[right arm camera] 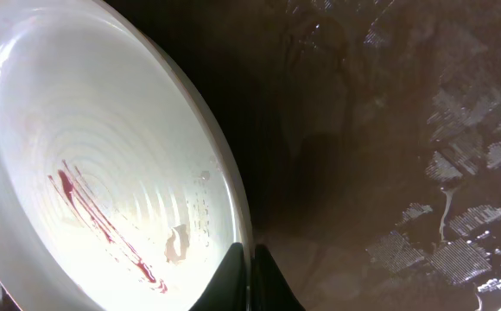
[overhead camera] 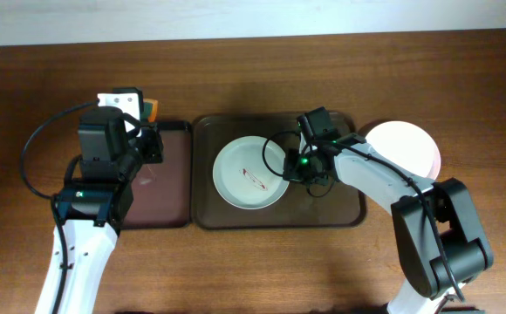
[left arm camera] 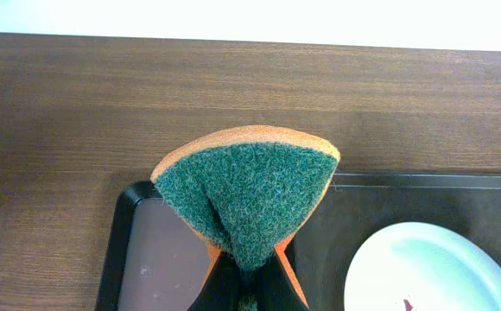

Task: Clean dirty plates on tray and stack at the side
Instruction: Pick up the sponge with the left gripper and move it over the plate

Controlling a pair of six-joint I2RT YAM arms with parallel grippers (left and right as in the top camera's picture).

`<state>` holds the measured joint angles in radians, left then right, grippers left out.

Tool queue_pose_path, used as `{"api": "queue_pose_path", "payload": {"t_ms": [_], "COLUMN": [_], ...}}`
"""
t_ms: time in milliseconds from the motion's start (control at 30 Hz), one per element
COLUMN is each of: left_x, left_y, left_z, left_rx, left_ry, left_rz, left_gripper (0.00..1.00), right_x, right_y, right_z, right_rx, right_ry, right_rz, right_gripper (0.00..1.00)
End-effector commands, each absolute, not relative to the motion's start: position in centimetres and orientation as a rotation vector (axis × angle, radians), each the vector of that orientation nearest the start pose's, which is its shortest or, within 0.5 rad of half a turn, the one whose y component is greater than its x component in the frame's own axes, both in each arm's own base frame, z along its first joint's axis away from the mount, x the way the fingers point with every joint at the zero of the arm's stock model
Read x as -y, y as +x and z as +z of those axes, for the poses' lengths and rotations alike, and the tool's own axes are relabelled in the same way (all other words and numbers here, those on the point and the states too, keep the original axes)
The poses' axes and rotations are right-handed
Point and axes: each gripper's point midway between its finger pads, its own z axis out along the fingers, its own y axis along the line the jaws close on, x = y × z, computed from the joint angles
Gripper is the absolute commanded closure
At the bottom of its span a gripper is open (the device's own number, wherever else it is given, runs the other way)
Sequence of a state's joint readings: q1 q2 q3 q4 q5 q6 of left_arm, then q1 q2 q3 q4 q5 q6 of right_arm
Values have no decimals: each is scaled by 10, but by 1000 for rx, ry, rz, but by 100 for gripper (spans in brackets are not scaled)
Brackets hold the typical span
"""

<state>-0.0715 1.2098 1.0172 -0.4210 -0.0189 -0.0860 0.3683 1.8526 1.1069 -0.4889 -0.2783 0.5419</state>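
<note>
A white plate (overhead camera: 249,174) with a dark red smear lies on the left half of the dark brown tray (overhead camera: 340,209). My right gripper (overhead camera: 290,166) is shut on its right rim; the right wrist view shows the jaws (right arm camera: 249,268) pinching the rim of the plate (right arm camera: 104,173) over the wet tray (right arm camera: 389,130). My left gripper (overhead camera: 151,124) is shut on a green and orange sponge (left arm camera: 246,190), held above the far end of the narrow tray, left of the plate (left arm camera: 432,268). A clean white plate (overhead camera: 406,148) sits on the table right of the tray.
A narrower reddish-brown tray with a black rim (overhead camera: 161,196) lies left of the brown tray, almost touching it; it also shows in the left wrist view (left arm camera: 160,259). The right arm reaches across the brown tray's right half. Wooden table surrounds everything.
</note>
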Motion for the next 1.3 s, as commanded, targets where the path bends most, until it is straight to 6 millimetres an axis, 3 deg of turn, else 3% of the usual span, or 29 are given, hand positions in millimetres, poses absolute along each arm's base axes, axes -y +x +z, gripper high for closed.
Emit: {"api": "queue_pose_path", "payload": {"t_ms": [0, 833, 867, 967, 1033, 1100, 1167, 1267], "left_x": [22, 22, 21, 21, 21, 21, 22, 23], "left_y": [379, 378, 377, 372, 367, 361, 358, 358], "left_z": [250, 250, 242, 189, 128, 96, 73, 73], "left_rx": [-2128, -2130, -2161, -2351, -2560, -2669, -2740, -2741], "left_ry": [-28, -28, -28, -27, -26, -25, -22, -21], "left_rz": [-64, -64, -61, -48, -30, -23, -26, -33], "left_gripper": [100, 100, 100, 100, 100, 100, 100, 100], "right_x": [-187, -187, -187, -187, -187, -187, -187, -187], "right_y": [348, 348, 348, 348, 348, 348, 348, 348], "right_z": [16, 16, 16, 16, 16, 16, 16, 16], "right_rx": [-2909, -2909, -2909, -2909, -2909, -2909, -2909, -2908], "right_ry": [176, 176, 176, 176, 176, 176, 176, 176], "right_rz": [581, 582, 582, 582, 582, 582, 582, 582], "right_gripper": [96, 96, 96, 96, 96, 96, 96, 96]}}
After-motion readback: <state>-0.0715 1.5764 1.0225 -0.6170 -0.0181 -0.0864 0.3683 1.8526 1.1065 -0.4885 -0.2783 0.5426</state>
